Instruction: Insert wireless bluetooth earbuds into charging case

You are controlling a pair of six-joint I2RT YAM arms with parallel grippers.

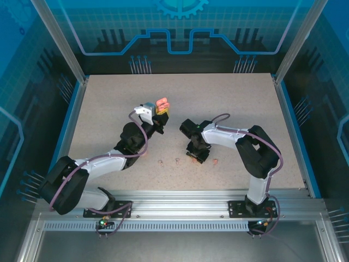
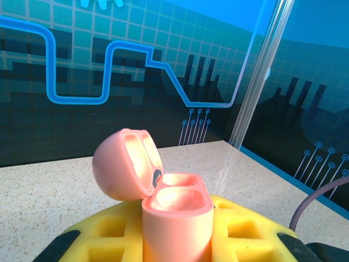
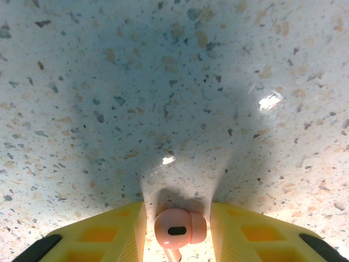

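Observation:
My left gripper (image 1: 160, 112) is raised over the table's middle, shut on the pink charging case (image 1: 162, 103). In the left wrist view the case (image 2: 177, 221) stands upright between the yellow pads (image 2: 103, 234). Its lid (image 2: 121, 164) is tipped back to the left, and both wells look empty. My right gripper (image 1: 197, 157) points down at the table. Its yellow pads (image 3: 109, 234) flank one salmon-pink earbud (image 3: 179, 229) lying on the surface. A narrow gap shows on each side of it, so the jaws are open. Three more earbuds (image 1: 161, 162) (image 1: 178, 160) (image 1: 216, 160) lie in a row nearby.
The speckled table (image 1: 109, 109) is bordered by blue rails and metal posts (image 1: 57, 41). Blue printed walls stand behind and to the sides. Both arms' bases sit on the aluminium rail (image 1: 180, 207) at the near edge.

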